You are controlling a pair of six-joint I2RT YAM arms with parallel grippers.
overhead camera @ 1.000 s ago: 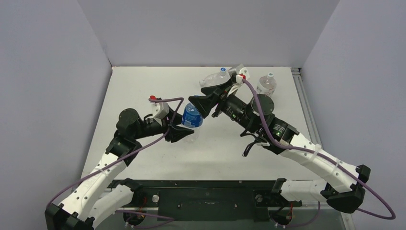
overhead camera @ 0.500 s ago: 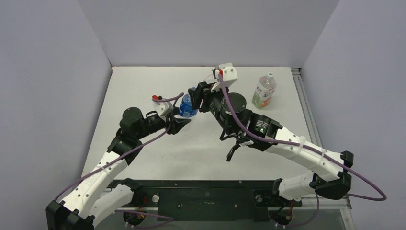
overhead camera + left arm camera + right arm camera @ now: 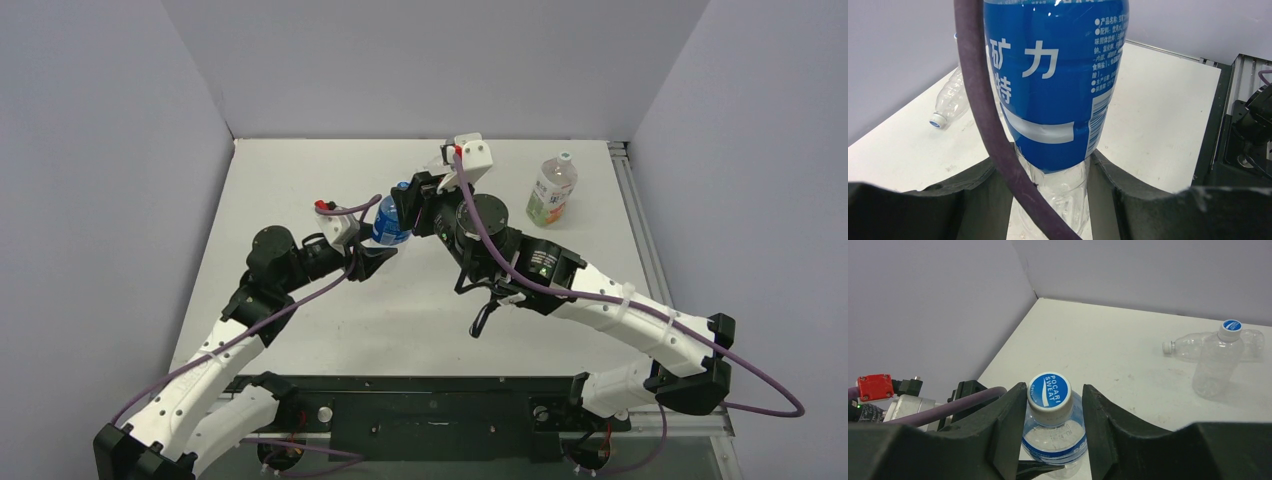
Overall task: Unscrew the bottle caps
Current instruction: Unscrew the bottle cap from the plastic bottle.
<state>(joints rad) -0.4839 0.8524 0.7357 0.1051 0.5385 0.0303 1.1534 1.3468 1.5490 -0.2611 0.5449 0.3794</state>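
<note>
My left gripper [image 3: 1048, 167] is shut on the clear lower part of the blue-labelled bottle [image 3: 1058, 75], holding it upright; from above that bottle [image 3: 391, 224] is in the air over the table. Its blue cap [image 3: 1049, 390] sits between the jaws of my right gripper [image 3: 1054, 391]. The left finger [image 3: 1008, 415] touches the cap, and a narrow gap remains at the right finger [image 3: 1100, 415], so this gripper is open. My right gripper [image 3: 410, 198] reaches in from the right at cap height.
A plain upright bottle [image 3: 1215, 365] with a blue cap [image 3: 1232, 326] stands at the back. Another plain bottle [image 3: 1198, 345] lies behind it. An orange-and-green labelled bottle [image 3: 551, 192] with a white cap stands back right. Grey walls enclose the table [image 3: 300, 170].
The left arm carried the blue-labelled bottle farther back. The right wrist turned and came over its cap, and the right jaws narrowed around it.
</note>
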